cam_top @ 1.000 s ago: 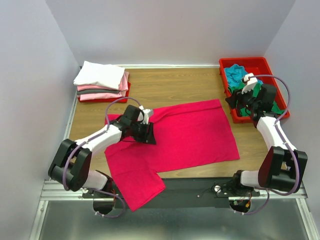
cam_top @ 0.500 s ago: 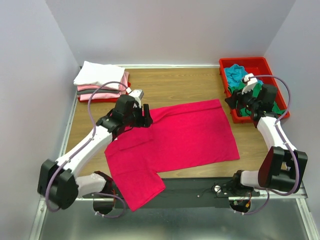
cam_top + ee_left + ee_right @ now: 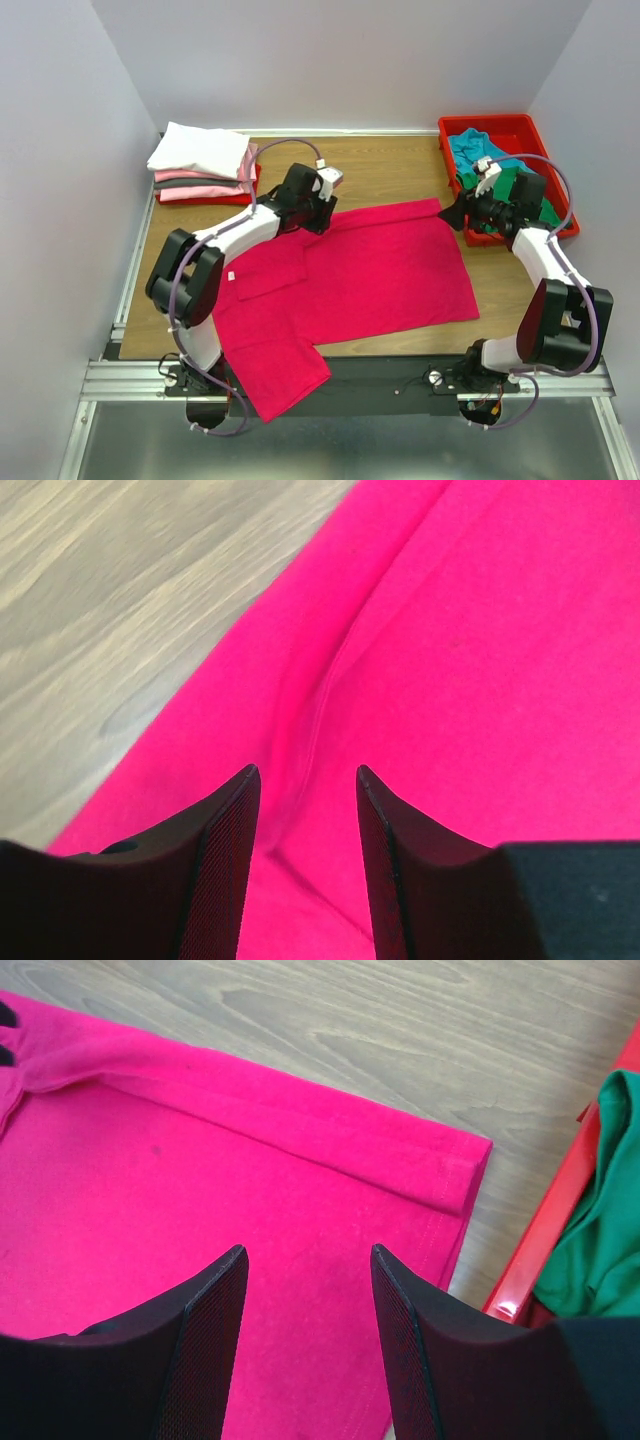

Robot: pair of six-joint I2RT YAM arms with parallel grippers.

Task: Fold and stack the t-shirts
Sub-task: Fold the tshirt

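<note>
Crimson shirt (image 3: 380, 270) lies spread flat on the table (image 3: 370, 165), body running left to right. One sleeve is turned in over the left part, and the near-left portion hangs past the table's front edge. It is partly folded, with a strip along the far side turned in, but not stacked yet.

Left gripper (image 3: 316, 213) sits low over the shirt's far edge. In its wrist view the fingers (image 3: 225, 860) stand apart with only cloth and a raised crease under the gap (image 3: 305, 772); nothing is pinched.

Right gripper (image 3: 452, 213) hangs over the far-right corner. Its jaws are also apart (image 3: 308, 1250), with the hemmed corner (image 3: 465, 1175) just ahead of them, not held.

Folded stack (image 3: 203, 160) is at the far left, white on top. The red tray (image 3: 530, 125) at the far right holds a teal shirt (image 3: 468, 148) and a green shirt (image 3: 600, 1240), still unfolded.

Judgement: the first lengthwise fold, along the far edge, is already made, and the left gripper is moving along it. Next, both grippers should drop onto the edge and pinch it at matching points. They should then lift together and carry the edge toward the near side evenly, or the cloth will skew.
</note>
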